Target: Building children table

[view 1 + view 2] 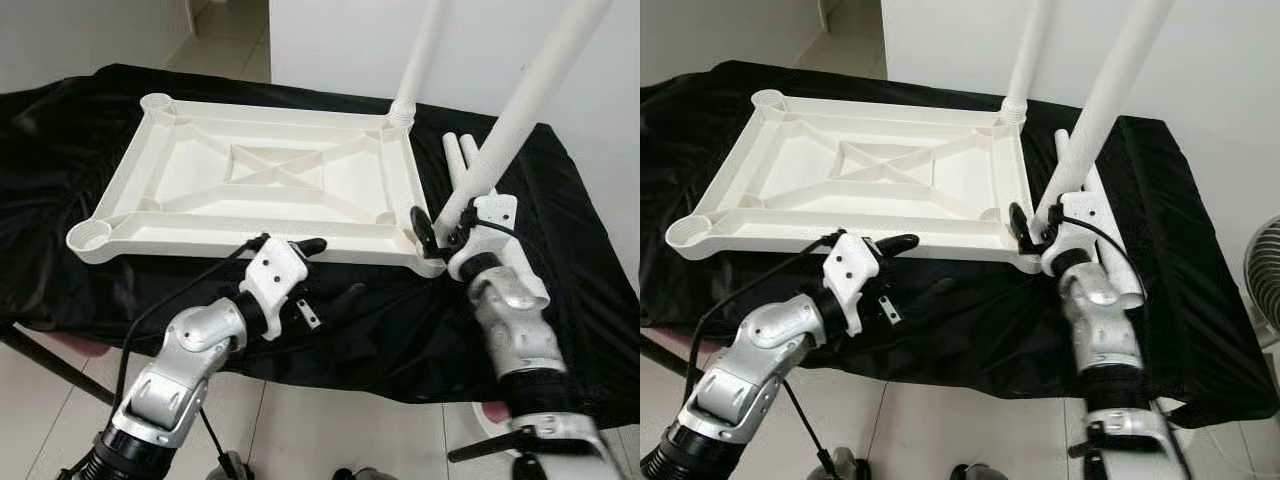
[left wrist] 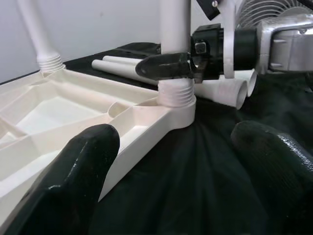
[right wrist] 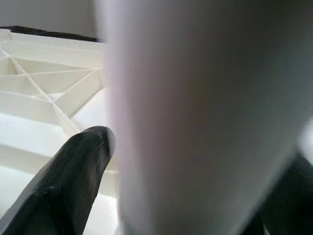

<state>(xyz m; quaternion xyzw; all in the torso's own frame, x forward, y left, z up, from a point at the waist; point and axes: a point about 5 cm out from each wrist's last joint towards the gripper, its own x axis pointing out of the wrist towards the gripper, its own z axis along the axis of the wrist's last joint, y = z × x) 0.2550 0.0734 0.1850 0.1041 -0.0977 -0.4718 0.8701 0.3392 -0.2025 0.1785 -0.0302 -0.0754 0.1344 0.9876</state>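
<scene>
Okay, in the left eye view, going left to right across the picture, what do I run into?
Empty corner socket of the upside-down table top → left gripper, open, at the near edge → right gripper open around the leg at the near right corner → spare legs lying on the black cloth.

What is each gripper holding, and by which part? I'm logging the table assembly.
The right gripper is open around a white table leg near its lower end, just above the threads at the tabletop's corner socket. The left gripper is open, holding nothing.
</scene>
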